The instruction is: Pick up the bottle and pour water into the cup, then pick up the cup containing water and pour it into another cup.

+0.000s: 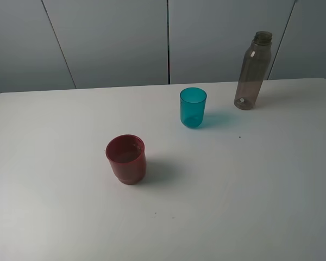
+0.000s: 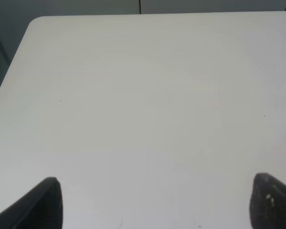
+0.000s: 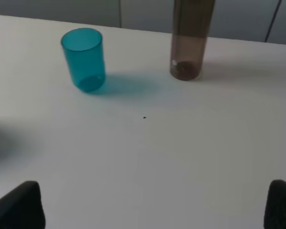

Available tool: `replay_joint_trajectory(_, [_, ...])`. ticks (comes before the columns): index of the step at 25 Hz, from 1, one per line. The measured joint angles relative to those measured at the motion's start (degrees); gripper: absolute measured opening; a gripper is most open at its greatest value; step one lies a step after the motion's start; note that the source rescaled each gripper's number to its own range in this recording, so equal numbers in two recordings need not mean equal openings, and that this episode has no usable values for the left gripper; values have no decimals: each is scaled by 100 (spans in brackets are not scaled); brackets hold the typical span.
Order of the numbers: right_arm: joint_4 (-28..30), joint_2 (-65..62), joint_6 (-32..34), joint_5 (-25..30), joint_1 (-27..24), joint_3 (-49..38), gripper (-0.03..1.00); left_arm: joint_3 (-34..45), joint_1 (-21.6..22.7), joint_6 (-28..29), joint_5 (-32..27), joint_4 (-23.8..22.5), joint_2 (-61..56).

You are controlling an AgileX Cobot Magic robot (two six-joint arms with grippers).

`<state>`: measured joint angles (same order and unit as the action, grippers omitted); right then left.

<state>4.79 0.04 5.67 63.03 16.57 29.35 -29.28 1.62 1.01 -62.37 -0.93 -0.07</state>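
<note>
White table (image 1: 250, 206); grey panelled wall (image 1: 114, 38) behind; cups, bottle upright.

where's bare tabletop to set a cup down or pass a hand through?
Bare: the whole near half in front of the red cup, the left side beyond it, and the right side in front of the bottle. Tightest: the gap between the teal cup and the bottle, though nothing touches.
</note>
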Motion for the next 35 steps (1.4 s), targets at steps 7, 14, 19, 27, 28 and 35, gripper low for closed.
replay_joint_trajectory(7, [0,-9,-32,0,-724,0,99,0,0,0,0,0,0])
replay_joint_trajectory(14, [0,-9,-32,-14,-734,0,99,0,0,10,0,0,0])
replay_joint_trajectory(19, [0,-9,-32,-14,-734,0,99,0,0,10,0,0,0])
replay_joint_trajectory(27, [0,-9,-32,-14,-734,0,99,0,0,10,0,0,0])
replay_joint_trajectory(28, [0,-9,-32,-14,-734,0,99,0,0,10,0,0,0])
replay_joint_trajectory(35, [0,-9,-32,-14,-734,0,99,0,0,10,0,0,0])
